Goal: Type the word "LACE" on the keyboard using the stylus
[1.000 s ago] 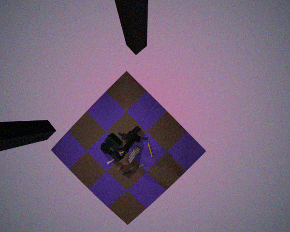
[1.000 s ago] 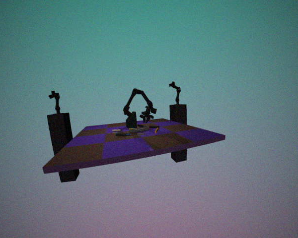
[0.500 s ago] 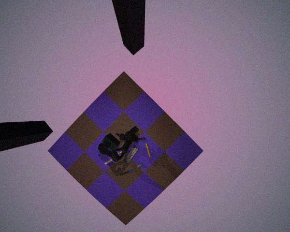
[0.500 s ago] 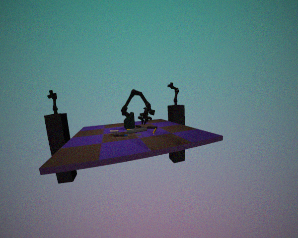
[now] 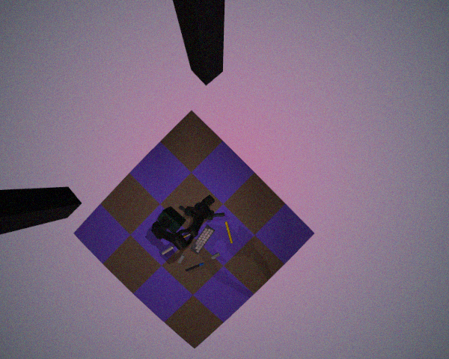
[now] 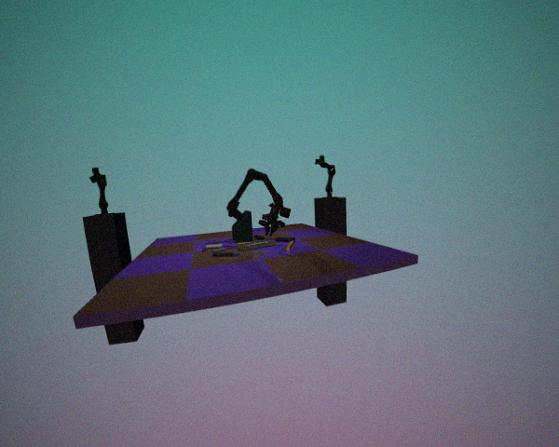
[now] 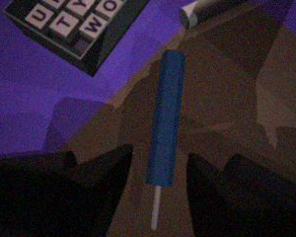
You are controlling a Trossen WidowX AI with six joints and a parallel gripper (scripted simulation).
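The stylus (image 7: 167, 114), a blue barrel with a thin pale tip, lies on the desk in the wrist view. My gripper (image 6: 269, 234) (image 7: 160, 156) is partly open and empty. Its fingers are apart above the stylus, one on each side of the barrel's tip end, without gripping it. In the top view the arm hides the stylus. The keyboard (image 5: 203, 238) (image 6: 256, 246) (image 7: 64, 24) has pale keys and a dark case. Its corner with U, T, Y, W and O shows at the upper left of the wrist view.
A pale cylinder (image 7: 207, 11) lies beyond the stylus. A yellow stick (image 5: 228, 232) (image 6: 290, 245) lies beside the keyboard. A black-and-blue pen (image 5: 194, 267) (image 6: 225, 253), a white block (image 5: 167, 250) (image 6: 213, 246) and a dark bar (image 5: 219, 214) (image 6: 285, 238) also lie around it.
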